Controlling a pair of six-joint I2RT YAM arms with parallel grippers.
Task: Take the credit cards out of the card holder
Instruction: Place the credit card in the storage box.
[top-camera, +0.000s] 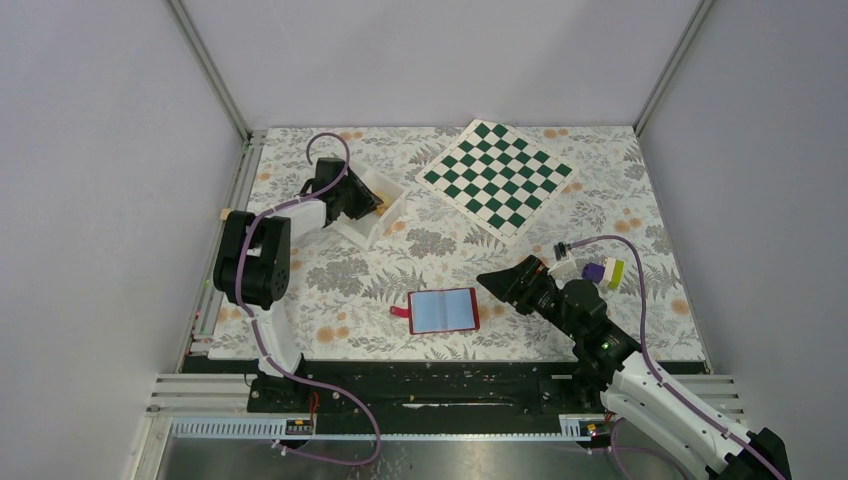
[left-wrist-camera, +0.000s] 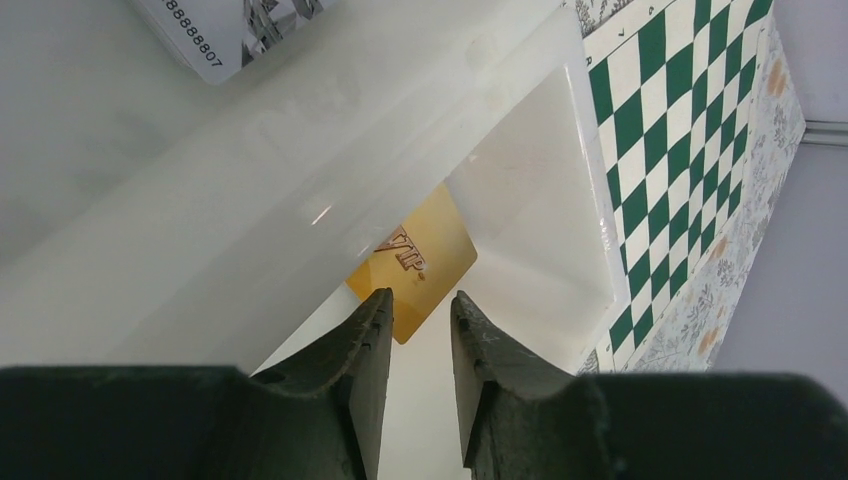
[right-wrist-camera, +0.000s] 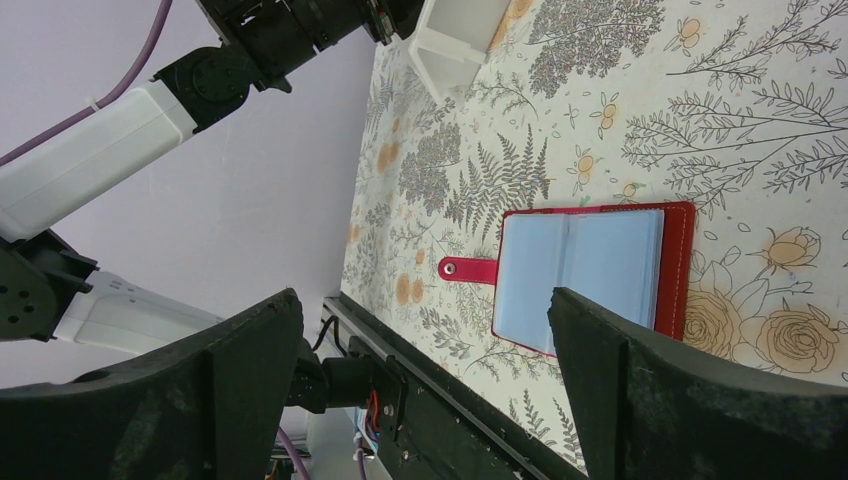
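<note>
In the white tray (left-wrist-camera: 300, 150) at the counter's (top-camera: 340, 290) far left, one gold credit card (left-wrist-camera: 415, 262) lies flat. My left tool (left-wrist-camera: 418, 300) hangs over it, jaws narrowly parted, gripping nothing. The card holder (right-wrist-camera: 600, 270) lies open near the front edge, its pale blue sleeves showing no card. My right tool (right-wrist-camera: 415, 310) hovers beside it, spread wide, empty. I judge extraction largely done; hidden sleeves unverified.
</note>
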